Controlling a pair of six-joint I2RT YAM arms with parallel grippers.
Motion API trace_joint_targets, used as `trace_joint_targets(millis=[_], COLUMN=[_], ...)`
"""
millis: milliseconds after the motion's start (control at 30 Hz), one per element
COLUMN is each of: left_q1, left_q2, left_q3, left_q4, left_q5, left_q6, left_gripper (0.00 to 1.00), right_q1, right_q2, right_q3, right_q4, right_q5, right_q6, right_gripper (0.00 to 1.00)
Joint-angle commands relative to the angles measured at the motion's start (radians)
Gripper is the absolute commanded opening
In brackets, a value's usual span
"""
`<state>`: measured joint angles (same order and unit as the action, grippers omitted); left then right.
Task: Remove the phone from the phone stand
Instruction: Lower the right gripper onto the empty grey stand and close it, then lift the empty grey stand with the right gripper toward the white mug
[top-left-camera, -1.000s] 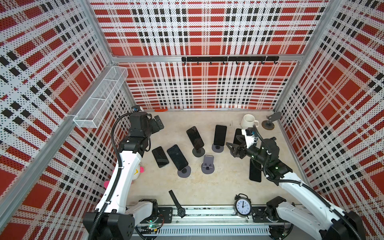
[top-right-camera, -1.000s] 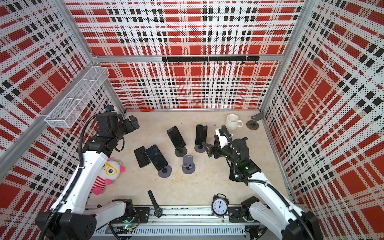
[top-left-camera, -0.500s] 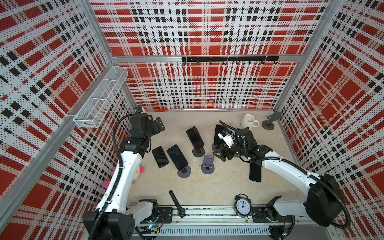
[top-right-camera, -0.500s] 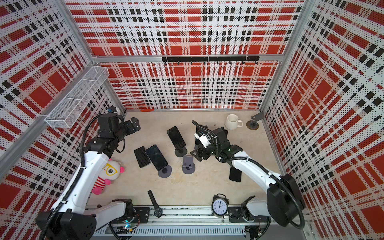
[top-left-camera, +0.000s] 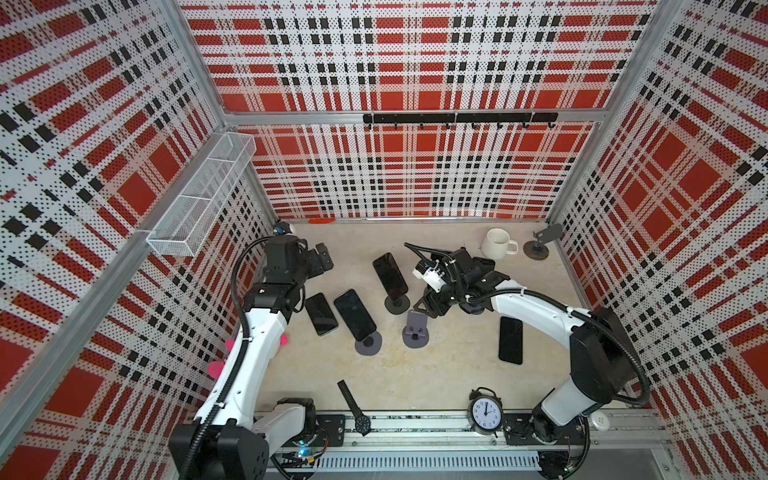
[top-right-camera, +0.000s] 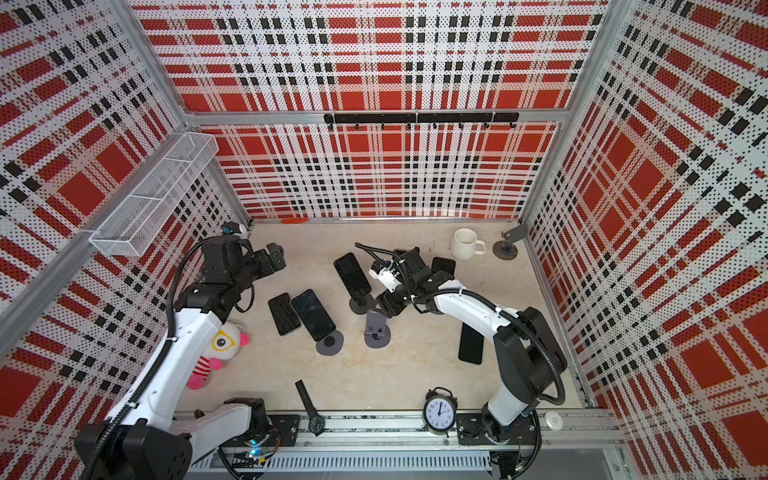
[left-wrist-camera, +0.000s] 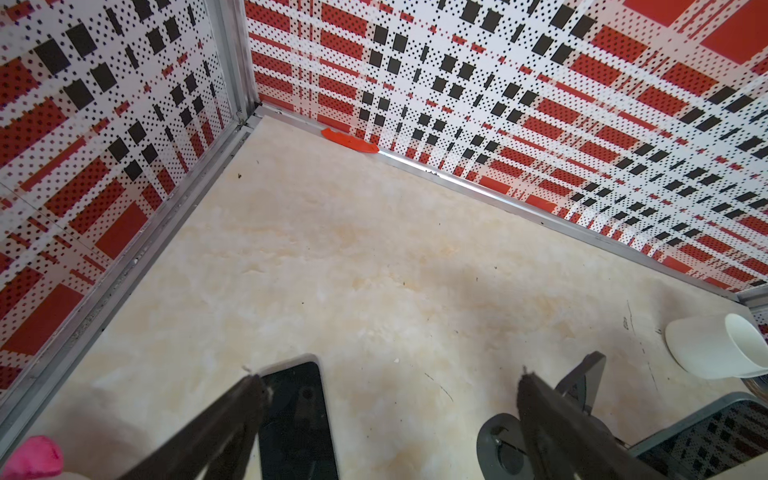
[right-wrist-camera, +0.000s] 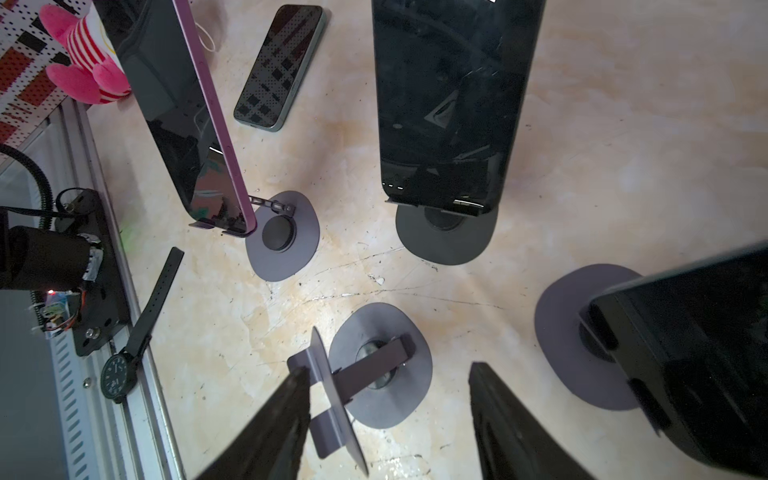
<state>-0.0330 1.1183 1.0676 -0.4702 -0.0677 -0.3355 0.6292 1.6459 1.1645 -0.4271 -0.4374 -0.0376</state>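
Right gripper: you are seeing it swinging in from the mug side and narrowing; jaws standing apart, holding nothing.
Left gripper: hanging spread wide and empty over the counter's back-left corner.
Phone: sitting on its phone stand, just beside the right gripper, not between the jaws.
Empty stand: lying under the gap instead.
Meaning: you are watching an approach; removal is not beginning yet, and re-aiming is looking necessary.

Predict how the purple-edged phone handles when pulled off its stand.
The phone looks rigid; its glossy screen is probably slippery. Only a small lip holds its lower edge, so it likely lifts free. The stand, a thin arm on a small disc, may tip if dragged.
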Motion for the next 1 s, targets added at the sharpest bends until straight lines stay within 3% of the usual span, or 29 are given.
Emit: trace_joint_targets(millis=[0, 367, 700, 767, 967], left_q1=[0.015, 0.033, 0.034, 0.035, 0.034], left_q2=[-0.03, -0.03, -0.029, -0.031, -0.023], left_q3=[-0.015, -0.036, -0.038, -0.04, -0.015], left_q4=[0.027, 0.039, 0.036, 0.036, 0.017], left_q5=[0.017, 0.039, 0.048, 0.049, 0.05], left_q6=[-0.002, -0.006, -0.012, -0.014, -0.008], left_gripper=[0.98, 0.98, 0.98, 0.98, 0.98], right_q1=[0.013, 0.027, 0.031, 0.03, 0.03], right_q2=[0.015, 0.054, 0.04, 0.03, -0.034], right_q3=[0.021, 0.025, 0.006, -0.003, -0.031], right_q4=[-0.045, -0.079, -0.056, -0.051, -0.024], right_q5=[-0.063, -0.122, -0.168, -0.178, -0.271], right_q6=[-0.049, -0.07, -0.068, -0.065, -0.022], right_gripper=[0.63, 0.54, 0.06, 0.01, 0.0])
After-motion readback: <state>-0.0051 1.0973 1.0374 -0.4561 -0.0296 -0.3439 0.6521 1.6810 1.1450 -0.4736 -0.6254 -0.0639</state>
